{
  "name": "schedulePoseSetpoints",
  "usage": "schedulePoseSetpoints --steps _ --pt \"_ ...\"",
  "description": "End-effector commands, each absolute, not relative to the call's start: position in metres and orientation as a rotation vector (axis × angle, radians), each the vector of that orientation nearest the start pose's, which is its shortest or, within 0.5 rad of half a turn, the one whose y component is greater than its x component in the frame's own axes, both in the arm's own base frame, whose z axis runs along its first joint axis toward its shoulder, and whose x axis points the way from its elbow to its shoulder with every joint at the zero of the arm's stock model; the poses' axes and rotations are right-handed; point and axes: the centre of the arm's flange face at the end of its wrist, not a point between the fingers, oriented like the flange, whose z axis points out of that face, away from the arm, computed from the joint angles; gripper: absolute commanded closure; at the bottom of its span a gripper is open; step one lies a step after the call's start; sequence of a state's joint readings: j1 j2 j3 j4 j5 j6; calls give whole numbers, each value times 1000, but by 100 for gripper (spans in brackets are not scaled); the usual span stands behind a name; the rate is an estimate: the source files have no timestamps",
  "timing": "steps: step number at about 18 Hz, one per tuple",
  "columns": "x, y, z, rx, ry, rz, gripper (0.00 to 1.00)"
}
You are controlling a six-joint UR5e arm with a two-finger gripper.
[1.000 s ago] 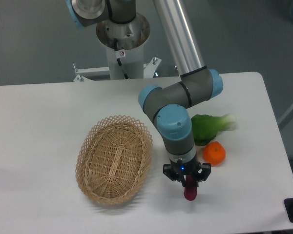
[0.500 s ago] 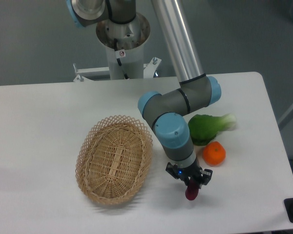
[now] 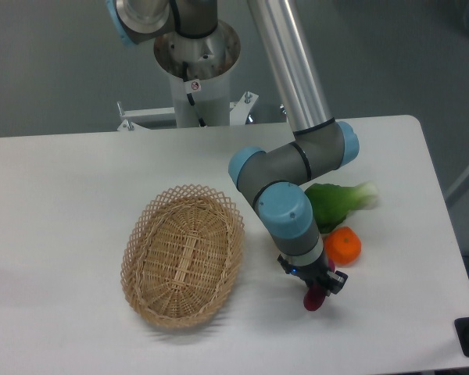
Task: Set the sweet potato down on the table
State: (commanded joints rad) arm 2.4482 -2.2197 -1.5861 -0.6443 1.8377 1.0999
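Clamped in the 2-finger pincer (image 3: pixel 316 291), the sweet potato (image 3: pixel 314 298) is seen in the fixed camera's view with its dark magenta lower end showing beneath the fingers, at or just above the white table (image 3: pixel 62 211); contact with the surface cannot be made out. The arm is bent down from the upper middle of the frame, its blue-capped wrist tilted toward the table's near right part. An oval wicker basket (image 3: pixel 183 255) is set to the left of the pincer, apart from it. A round orange (image 3: pixel 344 245) is placed just right of the wrist, touching a green leafy vegetable (image 3: pixel 340 201) behind it.
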Motion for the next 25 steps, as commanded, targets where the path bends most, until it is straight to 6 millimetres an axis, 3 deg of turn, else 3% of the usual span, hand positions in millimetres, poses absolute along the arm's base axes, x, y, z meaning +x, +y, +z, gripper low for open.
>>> schedulePoseSetpoints --steps 2,3,5,8,13,18,21,25 --pt "-461 521 194 -3152 288 584 47" --pt "-462 522 197 -3148 279 590 36" --pt "-464 523 200 -3140 260 601 0" --pt "-468 525 211 -3120 201 625 0" --pt "-489 521 280 -3003 97 694 0" --pt "-513 489 341 -2941 41 638 0" --pt "-532 461 371 -2988 -3 576 0" --pt "-554 418 404 -2969 75 489 0"
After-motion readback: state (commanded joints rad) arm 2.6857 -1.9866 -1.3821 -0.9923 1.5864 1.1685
